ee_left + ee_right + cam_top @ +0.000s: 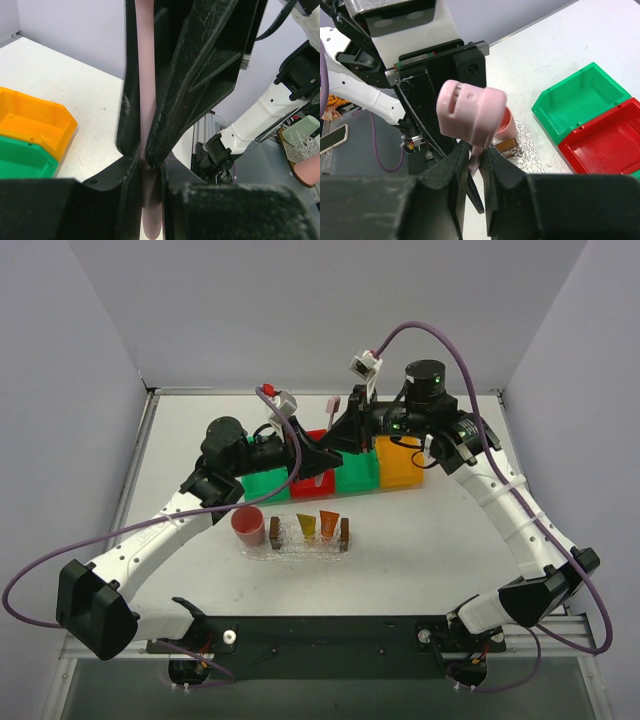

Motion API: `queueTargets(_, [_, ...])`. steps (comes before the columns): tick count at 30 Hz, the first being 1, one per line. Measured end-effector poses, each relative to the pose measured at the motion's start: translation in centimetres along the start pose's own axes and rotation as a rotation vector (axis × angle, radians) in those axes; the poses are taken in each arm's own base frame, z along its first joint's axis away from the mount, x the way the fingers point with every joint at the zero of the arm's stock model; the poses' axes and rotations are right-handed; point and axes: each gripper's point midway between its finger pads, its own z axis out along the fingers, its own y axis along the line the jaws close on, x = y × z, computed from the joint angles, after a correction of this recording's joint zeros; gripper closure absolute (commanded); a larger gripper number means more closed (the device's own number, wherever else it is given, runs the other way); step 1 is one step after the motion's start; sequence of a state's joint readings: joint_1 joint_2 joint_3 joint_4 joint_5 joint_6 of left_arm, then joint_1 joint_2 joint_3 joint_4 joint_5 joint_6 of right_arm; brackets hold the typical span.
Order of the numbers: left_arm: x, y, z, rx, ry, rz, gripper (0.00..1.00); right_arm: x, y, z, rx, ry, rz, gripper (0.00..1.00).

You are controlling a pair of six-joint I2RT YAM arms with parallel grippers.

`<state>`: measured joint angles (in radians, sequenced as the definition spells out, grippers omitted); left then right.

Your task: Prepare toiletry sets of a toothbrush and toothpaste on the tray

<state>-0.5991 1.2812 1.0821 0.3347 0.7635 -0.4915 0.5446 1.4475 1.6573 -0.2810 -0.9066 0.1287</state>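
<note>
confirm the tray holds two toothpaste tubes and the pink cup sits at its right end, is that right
Not quite. The pink cup sits at the left end of the tray, not the right end, as the top external view shows. The rest holds: the tray does hold two toothpaste tubes.

Robotics lab test cell. A bare white table (pixel 420 560) is boxed in by plain pale grey walls (pixel 330 310) along its far, left and right edges, meeting at the two far corners. Two white-and-black robot arms, the left arm (pixel 150 535) and the right arm (pixel 510 510), are bolted to a black mounting rail (pixel 330 635) on the near edge. Purple cables (pixel 40 570) loop off both arms. Staged props sit mid-table: a row of green, red and orange plastic bins (pixel 358 475) toward the far edge, and a small clear tray (pixel 300 548) just nearer.
</note>
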Motion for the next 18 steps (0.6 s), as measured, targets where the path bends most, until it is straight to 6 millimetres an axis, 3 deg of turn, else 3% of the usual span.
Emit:
queueTargets(3, [0.1, 0.1, 0.0, -0.003, -0.001, -0.003, 0.97, 0.2, 0.1, 0.3, -0.006, 0.005, 0.004, 0.98])
queueTargets(7, [0.0, 0.1, 0.0, -0.004, -0.004, 0.0, 0.87, 0.2, 0.1, 0.3, -0.005, 0.005, 0.008, 1.0])
queueTargets(8, [0.0, 0.2, 0.0, -0.005, -0.004, -0.001, 0.81, 0.2, 0.0, 0.3, -0.002, 0.005, 0.007, 1.0])
queueTargets(9, [0.0, 0.3, 0.0, -0.009, -0.006, 0.0, 0.65, 0.2, 0.0, 0.3, 0.003, 0.005, 0.007, 1.0])
queueTargets(11, [0.1, 0.5, -0.1, -0.014, -0.007, -0.002, 0.42, 0.3, -0.2, 0.3, 0.016, 0.008, 0.006, 1.0])
queueTargets(13, [0.2, 0.9, -0.4, -0.024, -0.008, 0.002, 0.26, 0.6, -0.6, 0.3, 0.042, 0.02, -0.003, 1.0])
queueTargets(18, [0.1, 2.2, -2.3, -0.088, -0.009, 0.025, 0.21, 1.4, -2.2, -0.1, 0.132, 0.051, -0.024, 1.0])
